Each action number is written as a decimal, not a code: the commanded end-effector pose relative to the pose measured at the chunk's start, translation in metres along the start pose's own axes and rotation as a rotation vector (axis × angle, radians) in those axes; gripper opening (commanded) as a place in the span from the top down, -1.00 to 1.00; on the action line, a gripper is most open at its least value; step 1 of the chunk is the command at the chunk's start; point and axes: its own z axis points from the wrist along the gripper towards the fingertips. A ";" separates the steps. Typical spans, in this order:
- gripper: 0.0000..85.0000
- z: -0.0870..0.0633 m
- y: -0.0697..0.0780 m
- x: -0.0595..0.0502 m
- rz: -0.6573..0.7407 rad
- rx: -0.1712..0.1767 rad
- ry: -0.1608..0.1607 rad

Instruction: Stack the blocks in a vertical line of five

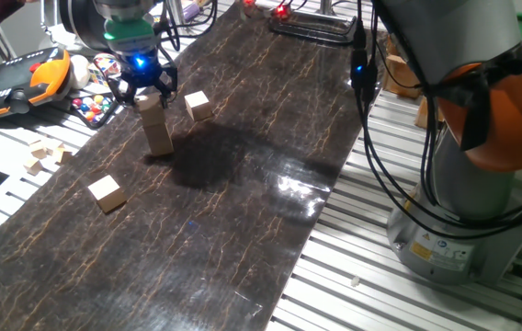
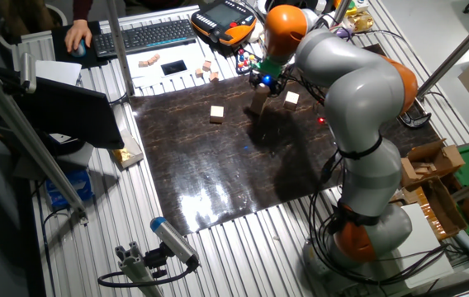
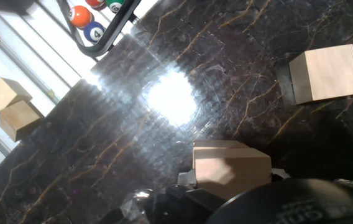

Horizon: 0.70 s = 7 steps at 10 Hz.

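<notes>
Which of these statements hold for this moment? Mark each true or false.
1. The hand is at the top of a stack of light tan wooden cubes. True.
2. The stack is already five cubes high. False: it is clearly shorter, and two loose tan wooden cubes lie on the dark marbled mat.
3. The loose cubes touch the stack. False: both lie apart from it.
4. Billiard balls sit beyond the mat's edge. True.
</notes>
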 end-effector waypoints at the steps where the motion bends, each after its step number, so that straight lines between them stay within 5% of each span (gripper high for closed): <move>1: 0.09 0.000 0.000 0.000 0.000 0.000 0.000; 7: -0.39 0.001 0.001 0.000 0.023 -0.005 -0.010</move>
